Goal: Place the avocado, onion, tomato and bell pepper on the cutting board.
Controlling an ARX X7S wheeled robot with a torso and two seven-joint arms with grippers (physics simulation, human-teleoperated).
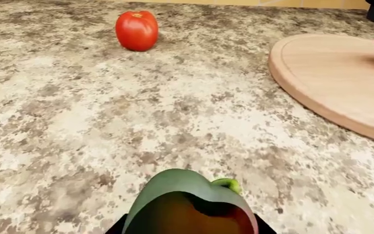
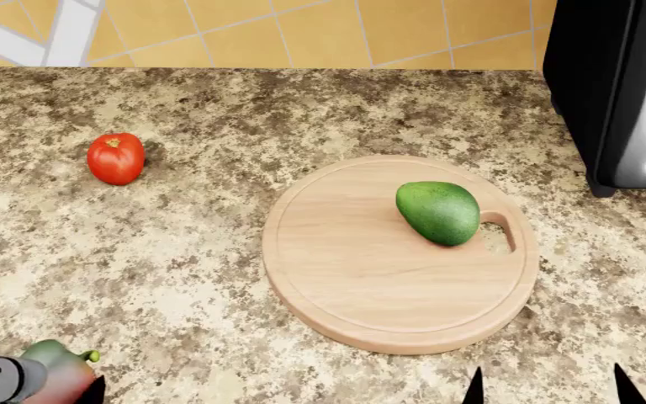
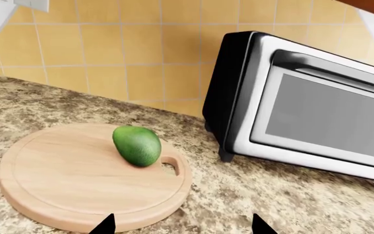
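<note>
Bright, even light throughout; all three views sharp. The tomato point(image 2: 115, 157) carries a small glint, and the avocado point(image 2: 439, 212) lays a faint shadow toward 9 o'clock.

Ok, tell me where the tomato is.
In the head view the tomato sits on the counter at far left, well clear of the cutting board that holds the avocado.

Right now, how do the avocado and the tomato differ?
The avocado is green and egg-shaped; the tomato is red and round. The avocado lies on the cutting board, near its handle hole; the tomato sits on the bare counter, off to the board's left. The avocado looks slightly larger. Both are glossy and ungripped.
</note>
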